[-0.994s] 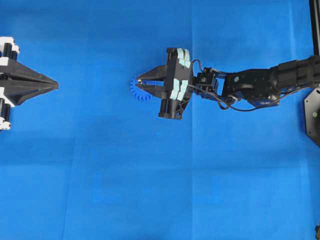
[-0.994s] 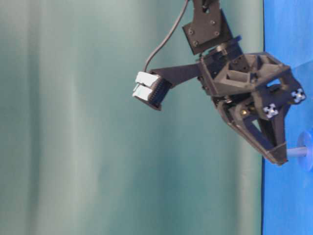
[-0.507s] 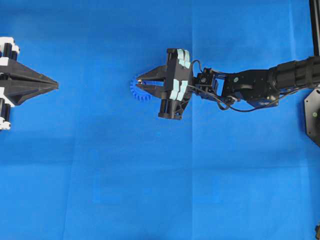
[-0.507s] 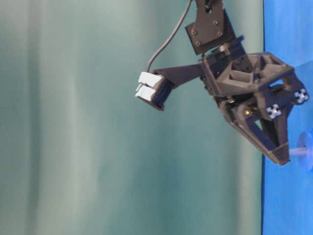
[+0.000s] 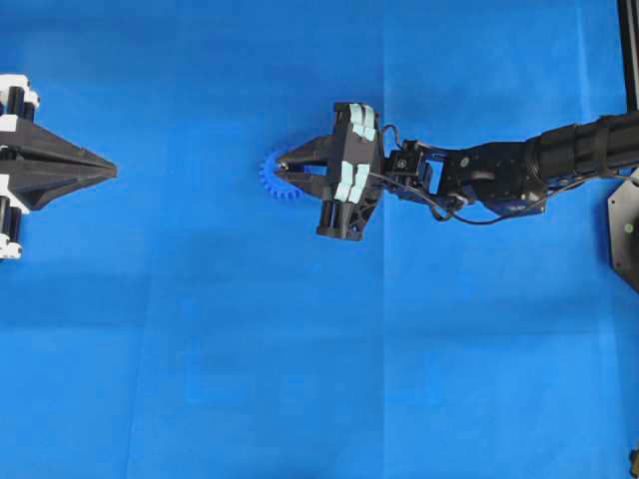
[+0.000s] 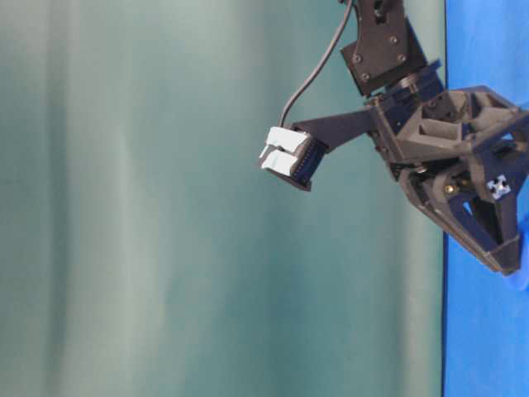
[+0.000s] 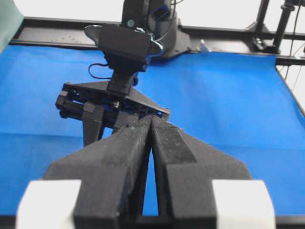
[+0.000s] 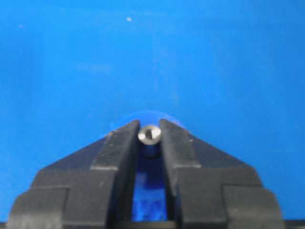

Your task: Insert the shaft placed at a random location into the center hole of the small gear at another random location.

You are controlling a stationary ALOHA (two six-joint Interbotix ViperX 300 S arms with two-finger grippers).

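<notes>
The small gear (image 5: 269,179) lies flat on the blue mat, its teeth showing just left of my right gripper (image 5: 283,165). That gripper is shut on the shaft (image 8: 149,134), whose shiny round end sits pinched between the two fingertips. Beyond the tips the gear (image 8: 147,116) shows as a blue arc. In the table-level view the right gripper (image 6: 512,265) has its tips down against the gear (image 6: 521,281), and no shaft shows between them. The center hole is hidden under the fingertips. My left gripper (image 5: 110,172) rests shut and empty at the far left, with its tips (image 7: 151,120) touching.
Blue mat (image 5: 300,359) covers the whole table. A black frame part (image 5: 624,230) stands at the right edge. The right arm (image 5: 499,175) reaches in from the right. A green curtain (image 6: 165,207) backs the table-level view.
The right gripper has gone down toward the gear with the shaft. The stretch of shaft that showed between fingertips and gear is now out of sight. The left arm has not moved.
</notes>
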